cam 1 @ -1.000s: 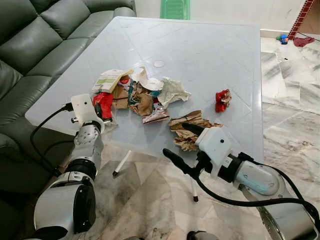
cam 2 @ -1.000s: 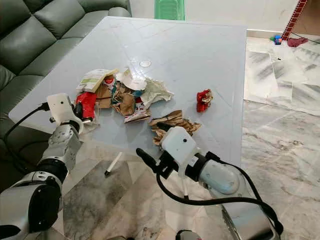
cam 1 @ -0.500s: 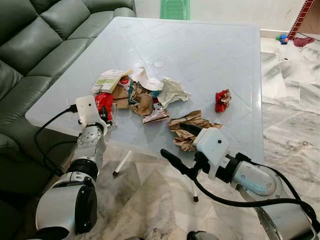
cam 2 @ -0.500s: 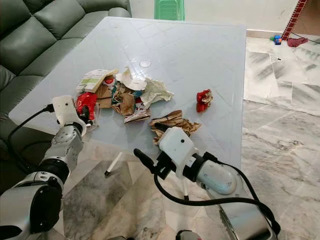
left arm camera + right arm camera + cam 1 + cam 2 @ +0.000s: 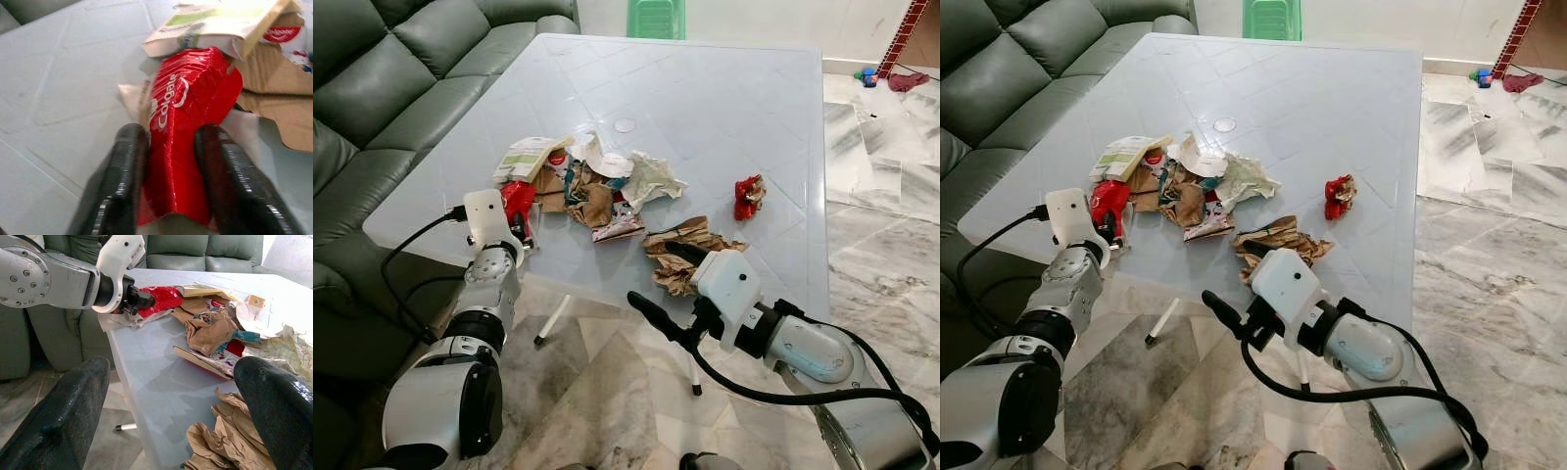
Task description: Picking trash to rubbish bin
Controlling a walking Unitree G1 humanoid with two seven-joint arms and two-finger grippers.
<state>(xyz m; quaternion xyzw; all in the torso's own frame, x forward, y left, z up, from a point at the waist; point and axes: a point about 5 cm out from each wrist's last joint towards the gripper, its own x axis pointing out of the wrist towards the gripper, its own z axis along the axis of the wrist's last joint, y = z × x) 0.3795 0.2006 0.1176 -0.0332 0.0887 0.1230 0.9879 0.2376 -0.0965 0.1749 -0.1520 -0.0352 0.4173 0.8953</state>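
litter heap (image 5: 592,186) mid-table, table's far half (image 5: 705,78) open

I am looking into a home living room. A dark green leather sofa (image 5: 382,88) runs along the left of a pale plastic bench (image 5: 705,108) on thin white legs. The floor (image 5: 881,196) is polished marble tile. Household litter (image 5: 597,186) lies on the bench: toothpaste cartons, crumpled brown paper. A green plastic stool (image 5: 656,18) stands behind.
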